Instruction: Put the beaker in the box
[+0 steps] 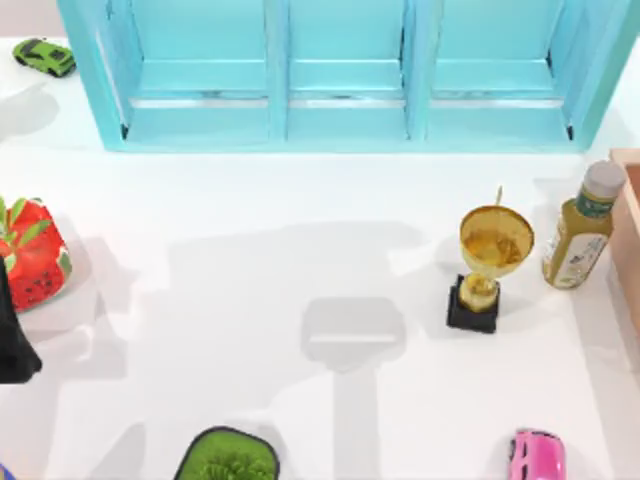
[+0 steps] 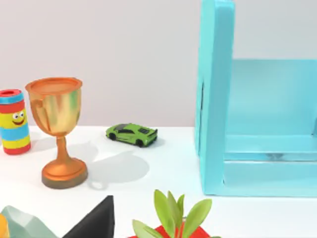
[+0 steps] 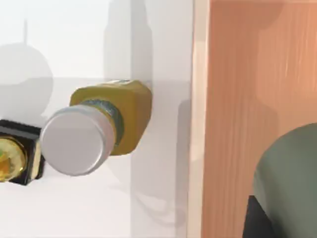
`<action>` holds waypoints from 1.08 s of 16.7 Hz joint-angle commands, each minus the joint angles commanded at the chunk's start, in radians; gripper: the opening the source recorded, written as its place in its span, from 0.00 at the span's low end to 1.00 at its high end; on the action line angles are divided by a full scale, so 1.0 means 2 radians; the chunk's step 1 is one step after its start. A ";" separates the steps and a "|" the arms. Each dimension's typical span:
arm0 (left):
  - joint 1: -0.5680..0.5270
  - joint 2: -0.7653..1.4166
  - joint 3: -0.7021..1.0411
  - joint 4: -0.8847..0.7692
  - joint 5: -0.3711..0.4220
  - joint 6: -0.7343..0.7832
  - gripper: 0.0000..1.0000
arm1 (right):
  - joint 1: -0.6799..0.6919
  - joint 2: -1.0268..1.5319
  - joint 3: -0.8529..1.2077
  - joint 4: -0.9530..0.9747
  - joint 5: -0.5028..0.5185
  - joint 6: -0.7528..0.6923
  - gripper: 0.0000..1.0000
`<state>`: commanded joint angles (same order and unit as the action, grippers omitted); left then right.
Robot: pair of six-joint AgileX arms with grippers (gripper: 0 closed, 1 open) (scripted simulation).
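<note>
Step in hand, as judged: carry-and-place, with the beaker (image 3: 290, 178) already over the box (image 3: 247, 114). In the right wrist view the grey-green beaker wall sits close against the camera, over the wood-coloured box interior; a dark part at the beaker's lower edge is probably a finger of the right pincer, so the beaker appears held, but how wide the pincer stands cannot be told. In the top view the box shows as a tan edge (image 1: 628, 230) at 3 o'clock on the tabletop (image 1: 300, 260), with the bottle (image 1: 580, 232) just beside its wall and the gold trophy (image 1: 488, 262) near, on the bottle's 9 o'clock side. Left arm (image 1: 12, 345) sits parked at 9 o'clock beside a strawberry (image 1: 32, 250). Next move likely calls for lowering inside the walls, clear of the bottle cap, then releasing.
</note>
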<state>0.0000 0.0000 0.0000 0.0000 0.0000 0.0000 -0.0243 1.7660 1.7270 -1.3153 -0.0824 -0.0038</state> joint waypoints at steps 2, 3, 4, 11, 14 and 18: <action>0.000 0.000 0.000 0.000 0.000 0.000 1.00 | -0.054 -0.021 -0.046 -0.009 0.002 -0.055 0.00; 0.000 0.000 0.000 0.000 0.000 0.000 1.00 | -0.075 -0.027 -0.064 -0.013 0.003 -0.077 0.00; 0.000 0.000 0.000 0.000 0.000 0.000 1.00 | -0.093 -0.031 -0.078 -0.015 0.004 -0.094 0.00; 0.000 0.000 0.000 0.000 0.000 0.000 1.00 | -0.112 -0.030 -0.096 -0.018 0.006 -0.115 0.00; 0.000 0.000 0.000 0.000 0.000 0.000 1.00 | -0.113 -0.029 -0.116 0.003 0.005 -0.117 0.00; 0.000 0.000 0.000 0.000 0.000 0.000 1.00 | -0.119 -0.023 -0.179 0.076 0.005 -0.120 0.00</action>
<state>0.0000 0.0000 0.0000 0.0000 0.0000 0.0000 -0.2617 1.7208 1.3682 -1.1625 -0.0729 -0.2443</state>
